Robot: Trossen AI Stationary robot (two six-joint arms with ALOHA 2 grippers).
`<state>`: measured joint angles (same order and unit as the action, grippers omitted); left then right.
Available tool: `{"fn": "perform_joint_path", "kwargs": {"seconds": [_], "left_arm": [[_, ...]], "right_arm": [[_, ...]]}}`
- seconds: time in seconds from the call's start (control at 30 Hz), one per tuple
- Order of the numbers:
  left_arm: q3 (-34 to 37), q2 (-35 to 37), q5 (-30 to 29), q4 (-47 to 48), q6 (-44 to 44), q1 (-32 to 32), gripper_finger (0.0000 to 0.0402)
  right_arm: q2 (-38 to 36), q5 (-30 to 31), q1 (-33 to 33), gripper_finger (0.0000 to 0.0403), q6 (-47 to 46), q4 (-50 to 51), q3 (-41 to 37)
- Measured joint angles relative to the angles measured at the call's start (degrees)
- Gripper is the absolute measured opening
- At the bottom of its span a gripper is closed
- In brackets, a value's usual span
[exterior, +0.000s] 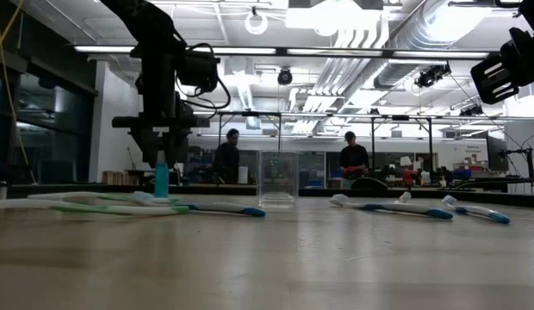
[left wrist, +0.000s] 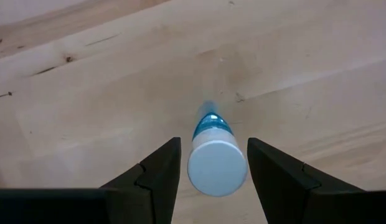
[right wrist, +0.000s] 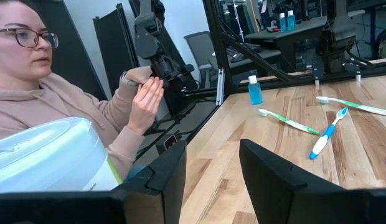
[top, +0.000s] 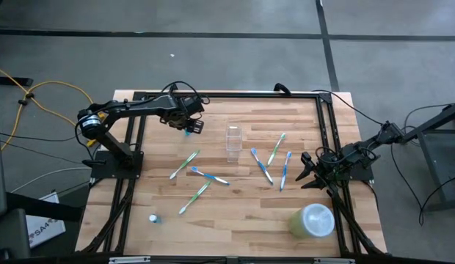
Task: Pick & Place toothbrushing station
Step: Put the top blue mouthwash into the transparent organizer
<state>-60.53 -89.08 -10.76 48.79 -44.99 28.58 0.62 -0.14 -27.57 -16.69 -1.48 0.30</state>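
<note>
A small blue tube with a white cap (left wrist: 216, 163) stands upright on its base on the wooden table at the far left (top: 187, 133). My left gripper (left wrist: 213, 168) points down over it, open, one finger on each side of the cap with a thin gap. The clear cup (top: 233, 141) stands upright near the table's middle. Several blue and green toothbrushes (top: 210, 176) lie flat around it. A second small tube (top: 153, 218) stands near the front left. My right gripper (top: 308, 172) waits at the right edge, open and level.
A pale green round container (top: 313, 220) stands at the front right, beside my right arm. A black frame (top: 227, 95) runs along the table's edges. A person (right wrist: 50, 93) sits beyond the table's near side. People stand in the room behind.
</note>
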Motion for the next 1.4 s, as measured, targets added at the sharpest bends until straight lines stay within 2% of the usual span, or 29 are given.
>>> {"fn": "perform_joint_path", "kwargs": {"seconds": [0.47, 1.13, 1.4], "left_arm": [[0.0, -2.6, 1.0, -1.2, -0.3, 0.0, 0.0178], [0.0, -0.2, 0.9, 0.4, 0.1, 1.3, 0.0177], [0.0, -0.2, 0.3, 0.2, 1.1, 1.3, 0.0156]], "right_arm": [[0.0, 0.0, 0.0, 0.0142, 0.0, 0.0, 0.0], [0.0, 0.0, 0.0, 0.0142, 0.0, 0.0, 0.0], [0.0, 0.0, 0.0, 0.0142, 0.0, 0.0, 0.0]]}}
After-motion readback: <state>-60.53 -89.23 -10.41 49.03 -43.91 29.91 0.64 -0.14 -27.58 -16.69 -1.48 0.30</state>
